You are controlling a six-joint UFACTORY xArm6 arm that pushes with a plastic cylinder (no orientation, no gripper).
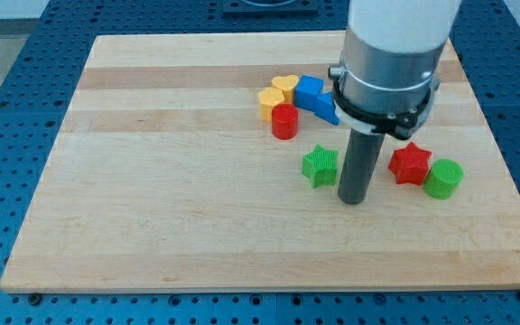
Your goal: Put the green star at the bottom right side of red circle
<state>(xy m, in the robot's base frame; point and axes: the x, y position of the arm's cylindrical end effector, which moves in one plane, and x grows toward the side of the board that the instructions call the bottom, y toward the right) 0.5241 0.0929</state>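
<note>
Work surface: pale wooden board [197, 181], laid on a blue perforated table [7, 54].

Block count: eight.
- Green: two. Green star [320, 166]; green cylinder [443, 178] at the view's right.
- Red: two. Red circle [284, 121]; red star [410, 163], touching the green cylinder.
- Yellow: two. Yellow heart [284, 87] and yellow block [270, 101], shape unclear.
- Blue: two. Blue cube and blue triangle [314, 97], the triangle partly hidden by the arm.

Green star: below and right of the red circle, apart from it.

My tip [352, 199]: resting on the board just right of the green star, left of the red star. No gripper fitted; nothing held.

Writing or labels: none readable.
</note>
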